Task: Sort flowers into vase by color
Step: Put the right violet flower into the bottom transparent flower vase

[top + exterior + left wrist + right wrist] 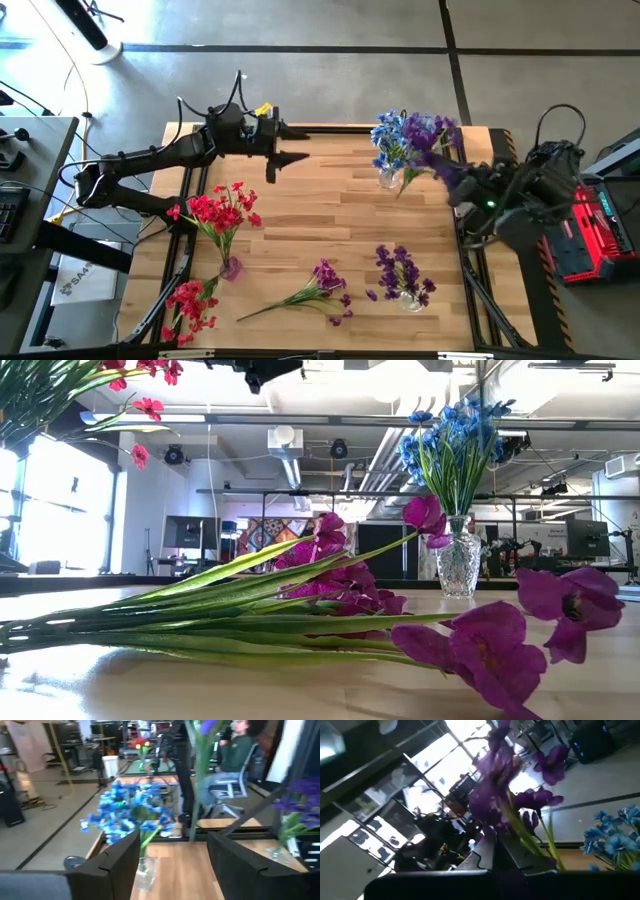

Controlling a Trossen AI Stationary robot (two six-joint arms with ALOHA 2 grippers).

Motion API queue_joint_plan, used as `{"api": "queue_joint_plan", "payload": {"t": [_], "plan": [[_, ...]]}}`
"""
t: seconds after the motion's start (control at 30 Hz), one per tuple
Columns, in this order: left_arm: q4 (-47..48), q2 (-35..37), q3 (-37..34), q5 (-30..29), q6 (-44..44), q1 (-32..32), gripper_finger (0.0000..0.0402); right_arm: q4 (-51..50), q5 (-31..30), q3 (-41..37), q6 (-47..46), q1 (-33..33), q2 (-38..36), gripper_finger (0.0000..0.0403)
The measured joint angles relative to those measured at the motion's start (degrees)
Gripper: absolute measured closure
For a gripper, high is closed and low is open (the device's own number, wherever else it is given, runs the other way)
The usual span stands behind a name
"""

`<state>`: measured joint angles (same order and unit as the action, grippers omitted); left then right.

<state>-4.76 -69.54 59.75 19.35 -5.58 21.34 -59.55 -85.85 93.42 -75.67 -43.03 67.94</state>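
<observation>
High view, left to right: loose red silk-look spray (188, 308) lying at the near-left corner of the pale wood-plank table (330, 210), more red blossoms in a small clear vase (230, 268). Left gripper (296, 143) hovers open, empty. Purple spray (322, 290) lies flat mid-table. Right gripper (496, 851) is clamped on a purple stem (506, 795) beside the blue bunch's cut-glass vase (390, 178).

The table (330, 215) is pale wood in jointed strips, smooth with a soft sheen. The vase (459, 565) by its far edge is clear cut glass, glinting. The flowers (330, 595) look like cloth petals on glossy plastic stems. Both arms are matt black.
</observation>
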Motion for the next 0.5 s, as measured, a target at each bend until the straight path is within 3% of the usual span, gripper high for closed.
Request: {"api": "queue_joint_plan", "payload": {"t": [0.13, 0.33, 0.5], "plan": [[-2.1, 0.0, 0.0, 0.1, 1.3, -1.5, 0.0172, 10.2, 5.5, 0.0, 10.1, 5.7, 2.0, 0.0403], [-2.8, 0.0, 0.0, 0.3, 1.5, -2.4, 0.0171, 32.3, 16.8, 0.0, 32.7, 13.6, 5.3, 0.0403], [-3.5, 0.0, 0.0, 3.4, 1.0, -2.5, 0.0171, 44.0, 23.9, 0.0, 44.3, 18.9, 7.6, 0.0403]]}}
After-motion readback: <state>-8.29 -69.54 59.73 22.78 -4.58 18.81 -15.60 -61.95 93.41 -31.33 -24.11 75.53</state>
